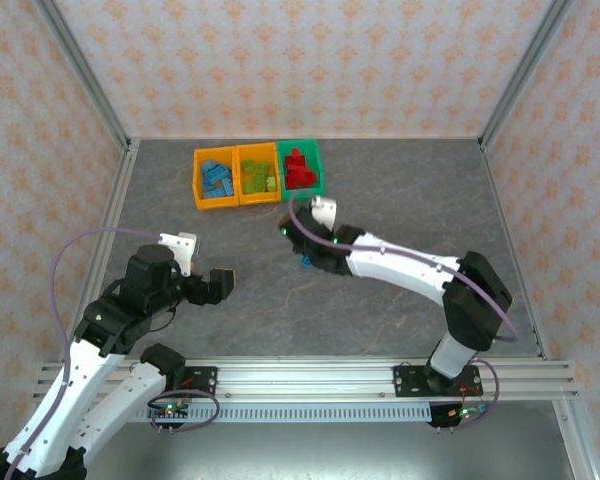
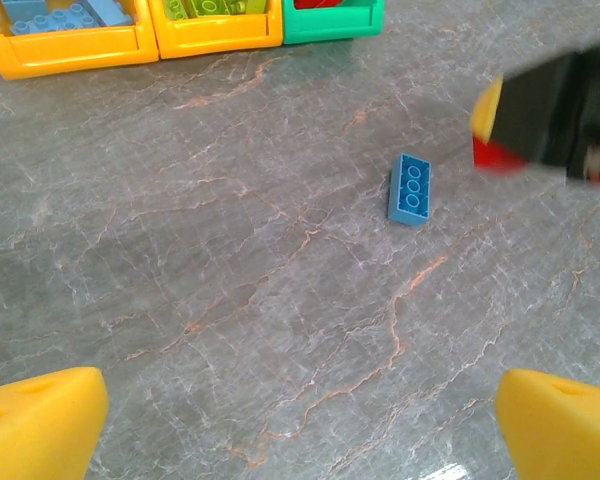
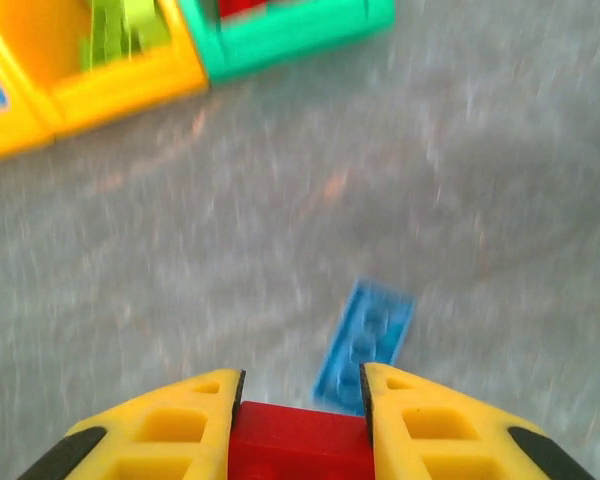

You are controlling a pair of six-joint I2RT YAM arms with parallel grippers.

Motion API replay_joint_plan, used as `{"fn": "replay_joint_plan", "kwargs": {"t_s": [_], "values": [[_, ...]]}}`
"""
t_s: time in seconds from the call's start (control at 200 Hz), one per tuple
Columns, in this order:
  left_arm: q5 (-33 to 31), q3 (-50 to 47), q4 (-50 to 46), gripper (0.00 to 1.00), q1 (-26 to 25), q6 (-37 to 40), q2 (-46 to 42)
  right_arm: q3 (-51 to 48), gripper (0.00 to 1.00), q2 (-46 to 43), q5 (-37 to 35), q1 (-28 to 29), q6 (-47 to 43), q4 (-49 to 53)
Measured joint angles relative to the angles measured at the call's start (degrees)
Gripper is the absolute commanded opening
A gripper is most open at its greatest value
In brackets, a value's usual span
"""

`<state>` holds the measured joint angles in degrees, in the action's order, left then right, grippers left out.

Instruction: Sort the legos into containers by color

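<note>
Red brick (image 3: 300, 445): is sitting clamped between the yellow fingers (image 3: 170, 430) of the right claw (image 3: 302, 388), which is closing on its two sides. By the left wrist view it looks to be hanging clear of the table (image 2: 230, 300).

Key relation: the green bin (image 3: 290, 30), which is taking the reds, is lying straight ahead of the right claw and a touch left of its centre line. Open floor is lying between them. From above, the bin is sitting just beyond the claw, at the right end of the row. The middle bin (image 3: 110, 60), with the lime bricks, is touching its left wall.

Blue brick (image 2: 410, 188): is lying flat, studs down, just ahead-right of the right fingertips. Its long axis is running roughly towards the bins, slightly skewed. The right arm is much nearer to it, but it is loaded. The left claw (image 2: 300, 425) is gaping wide, empty, well apart and facing it.

Hard to read: the right wrist view is smearing, and the red brick's studs are not resolving. The frame edge is cutting off the brick's lower part. From above, the right claw is covering most of the blue brick.
</note>
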<state>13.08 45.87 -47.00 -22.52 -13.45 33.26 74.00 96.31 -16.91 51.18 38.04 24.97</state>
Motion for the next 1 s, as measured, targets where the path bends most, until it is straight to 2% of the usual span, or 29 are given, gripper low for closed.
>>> {"fn": "replay_joint_plan", "kwargs": {"t_s": [0.16, 0.28, 0.32, 0.355, 0.395, 0.445, 0.495, 0.586, 0.681, 0.766, 0.876, 1.001], "values": [[0.00, -0.13, 0.11, 1.00, 0.00, 0.00, 0.09, 14.84, 0.25, 11.10, -2.01, -7.85, -9.51, -4.22], [0.00, -0.20, 0.13, 1.00, 0.00, 0.00, 0.55, 30.14, 0.27, 23.89, -1.05, -12.90, -14.49, -5.25], [-0.02, -0.22, 0.13, 1.00, 0.00, 0.00, 0.68, 35.26, 0.31, 27.76, -0.37, -14.05, -15.47, -4.66], [0.00, -0.22, 0.13, 1.00, 0.00, 0.00, 0.76, 41.11, 0.37, 31.93, 0.28, -15.13, -16.41, -3.89], [-0.02, -0.24, 0.13, 1.00, 0.00, 0.00, 0.83, 46.75, 0.50, 35.98, 1.16, -16.06, -17.40, -3.06], [-0.02, -0.24, 0.13, 1.00, 0.02, 0.00, 0.92, 53.55, 0.58, 40.63, 2.21, -17.00, -18.05, -1.16], [-0.02, -0.24, 0.13, 1.00, 0.02, 0.00, 0.98, 60.43, 0.63, 44.70, 3.08, -17.64, -19.65, 1.27], [-0.02, -0.26, 0.13, 1.00, 0.02, 0.00, 1.07, 66.20, 0.65, 47.36, 3.98, -17.84, -21.31, 4.66], [-0.02, -0.28, 0.13, 1.00, 0.02, 0.00, 1.29, 66.69, 0.66, 46.18, 4.79, -17.57, -22.69, 7.43], [-0.02, -0.28, 0.13, 1.00, 0.02, 0.00, 1.60, 62.79, 0.65, 42.23, 6.34, -17.35, -23.37, 9.29], [-0.07, -0.28, 0.13, 1.00, 0.02, -0.02, 1.79, 49.62, 0.66, 31.19, 10.36, -17.20, -24.00, 9.97], [0.39, -0.28, 0.33, 1.00, 0.00, -1.33, 2.73, 32.11, 0.66, 14.19, 15.58, -17.20, -24.24, 10.36]]}}
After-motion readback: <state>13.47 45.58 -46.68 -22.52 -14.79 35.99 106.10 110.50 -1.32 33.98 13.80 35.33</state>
